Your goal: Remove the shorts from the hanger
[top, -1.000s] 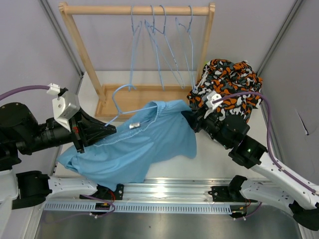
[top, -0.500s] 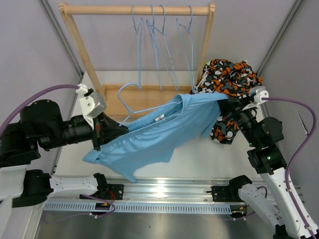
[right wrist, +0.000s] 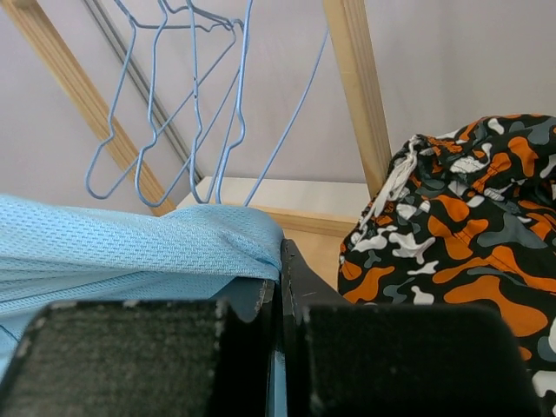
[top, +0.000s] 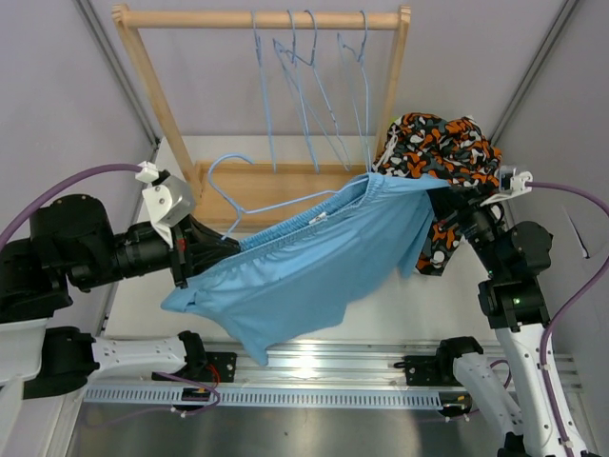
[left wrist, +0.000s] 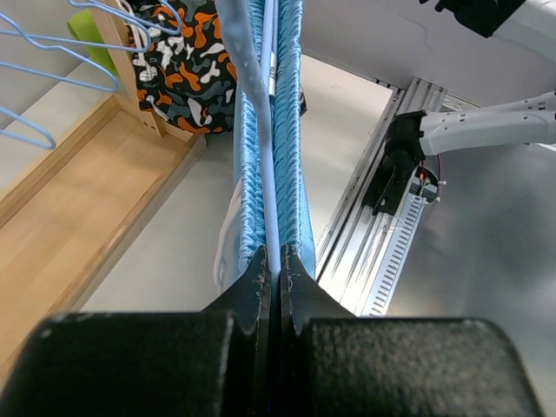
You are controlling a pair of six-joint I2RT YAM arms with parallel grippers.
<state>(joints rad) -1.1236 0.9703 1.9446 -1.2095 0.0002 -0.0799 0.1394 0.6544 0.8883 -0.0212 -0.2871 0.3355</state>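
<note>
The light blue shorts (top: 314,267) hang stretched in the air between my two grippers, still on a light blue wire hanger (top: 225,178). My left gripper (top: 226,249) is shut on the hanger wire (left wrist: 272,191), which runs between the two gathered waistband folds (left wrist: 250,174). My right gripper (top: 449,197) is shut on the waistband end of the light blue shorts (right wrist: 174,239). The camouflage shorts (top: 442,143) lie in a heap at the back right, just behind my right gripper, and also show in the right wrist view (right wrist: 460,252).
The wooden rack (top: 257,18) stands at the back with several empty blue hangers (top: 314,90) on its rail and a wooden base (top: 285,181). A lime green patch (left wrist: 82,26) shows behind the rack post. The metal rail (top: 314,367) runs along the near edge.
The right gripper has pulled the shorts' waistband up and to the right, and the left gripper has stayed at about the same height with the hanger. The shorts now hang taut between them, off the table.
</note>
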